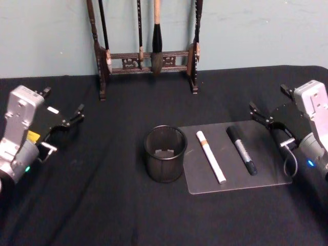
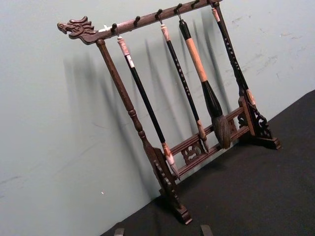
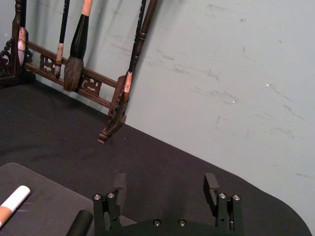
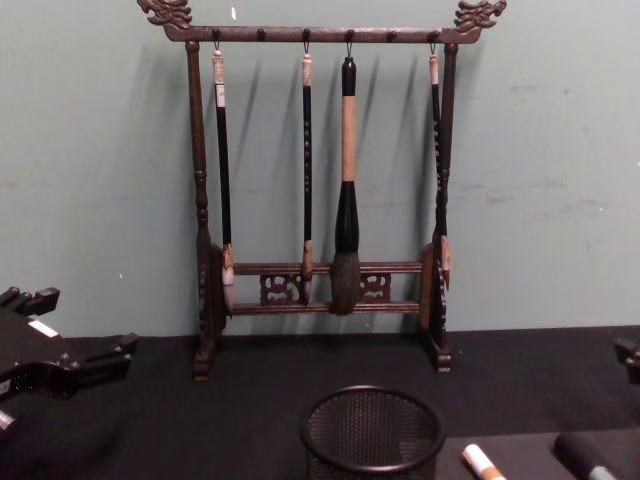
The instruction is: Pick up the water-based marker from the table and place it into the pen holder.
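Note:
A round black wire-mesh pen holder [image 1: 165,154] [image 4: 372,432] stands upright at the table's middle. Just right of it, a grey mat [image 1: 266,169] carries two markers side by side: a white one with an orange band [image 1: 210,156] [image 4: 483,462] [image 3: 12,204] and a black one [image 1: 242,150] [image 4: 585,458] [image 3: 80,223]. Which of them is the water-based marker I cannot tell. My right gripper [image 1: 269,98] [image 3: 165,184] hovers open off the mat's far right corner, holding nothing. Far to the left, my left gripper [image 1: 64,101] [image 2: 162,232] [image 4: 80,322] is open and holds nothing.
A tall dark wooden brush rack [image 1: 146,59] [image 2: 167,98] [image 3: 74,73] [image 4: 325,200] with several hanging brushes stands against the back wall, behind the pen holder. Black cloth [image 1: 102,205] covers the table, with bare room in front and on the left.

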